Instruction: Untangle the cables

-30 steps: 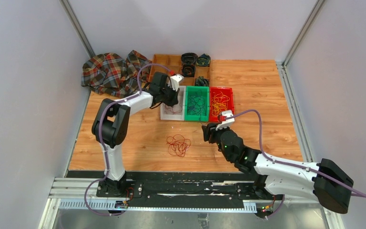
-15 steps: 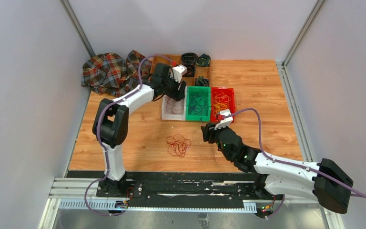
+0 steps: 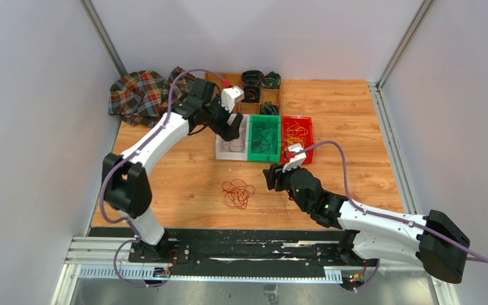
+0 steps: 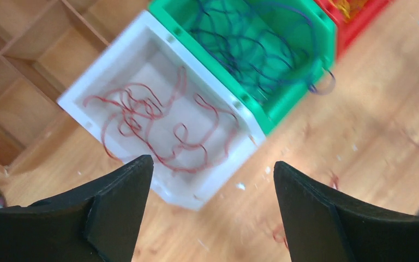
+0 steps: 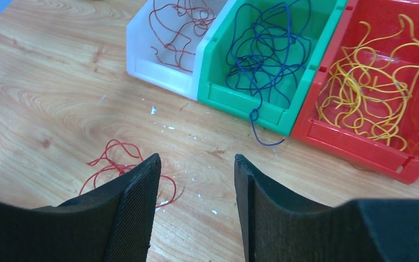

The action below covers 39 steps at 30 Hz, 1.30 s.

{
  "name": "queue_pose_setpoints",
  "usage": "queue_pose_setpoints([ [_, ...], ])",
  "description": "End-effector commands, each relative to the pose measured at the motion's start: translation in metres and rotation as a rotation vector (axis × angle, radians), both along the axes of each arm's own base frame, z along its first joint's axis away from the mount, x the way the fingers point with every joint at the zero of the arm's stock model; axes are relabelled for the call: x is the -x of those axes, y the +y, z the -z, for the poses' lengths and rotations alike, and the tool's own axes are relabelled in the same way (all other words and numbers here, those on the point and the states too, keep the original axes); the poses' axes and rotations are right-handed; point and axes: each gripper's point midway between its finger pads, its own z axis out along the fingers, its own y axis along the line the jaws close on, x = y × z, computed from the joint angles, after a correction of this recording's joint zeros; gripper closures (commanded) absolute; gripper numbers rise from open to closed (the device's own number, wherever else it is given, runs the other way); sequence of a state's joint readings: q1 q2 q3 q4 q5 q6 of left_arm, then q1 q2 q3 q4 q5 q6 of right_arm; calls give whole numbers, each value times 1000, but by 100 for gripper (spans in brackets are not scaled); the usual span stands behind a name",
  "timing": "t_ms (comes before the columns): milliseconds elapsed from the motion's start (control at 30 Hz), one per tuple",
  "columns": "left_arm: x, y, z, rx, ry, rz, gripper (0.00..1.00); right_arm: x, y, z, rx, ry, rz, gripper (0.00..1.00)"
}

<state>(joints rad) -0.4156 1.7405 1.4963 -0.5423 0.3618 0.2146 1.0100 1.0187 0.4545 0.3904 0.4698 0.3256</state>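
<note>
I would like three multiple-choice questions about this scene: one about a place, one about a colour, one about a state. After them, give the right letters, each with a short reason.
1. The loose red cables lie:
A. on the bare table, apart from the bins
B. on a shelf
C. on the floor

2. The cables in the green bin are:
A. yellow
B. dark blue
C. white

3. The left gripper is:
A. shut on a cable
B. shut and empty
C. open and empty

Answers:
1 A: the top view shows them on the wood, nearer to the arms than the bins.
2 B: the right wrist view shows dark blue strands there.
3 C: its jaws stand wide apart above the white bin, with nothing between them.
</note>
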Motion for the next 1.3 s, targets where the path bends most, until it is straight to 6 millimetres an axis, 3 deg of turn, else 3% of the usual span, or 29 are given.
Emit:
queue_pose_setpoints([
  [0, 74, 6, 1, 14, 92, 187, 17, 1, 7, 1, -7, 22, -37, 48],
  [67, 106, 6, 12, 48, 136, 285, 19, 3, 5, 6, -4, 32, -35, 49],
  [167, 138, 5, 30, 52, 178, 404, 20, 5, 1, 13, 6, 43, -30, 49],
  [400, 181, -17, 83, -38, 278, 604, 23, 12, -15, 19, 20, 57, -8, 52],
  [533, 178, -26, 107, -100, 310, 613, 29, 13, -28, 21, 25, 55, 31, 53],
  [667, 167, -28, 113, -139, 265, 590, 42, 16, -33, 22, 21, 56, 36, 54],
  [767, 161, -26, 111, -159, 236, 572, 59, 16, -32, 22, 17, 56, 30, 56],
  [1000, 159, -26, 90, -144, 179, 567, 68, 14, -24, 23, 14, 63, 14, 57],
  [1133, 158, -27, 79, -135, 156, 570, 91, 16, -19, 22, 8, 66, -12, 58],
  [1267, 162, -27, 81, -127, 172, 573, 94, 18, -17, 20, 1, 67, -25, 58],
])
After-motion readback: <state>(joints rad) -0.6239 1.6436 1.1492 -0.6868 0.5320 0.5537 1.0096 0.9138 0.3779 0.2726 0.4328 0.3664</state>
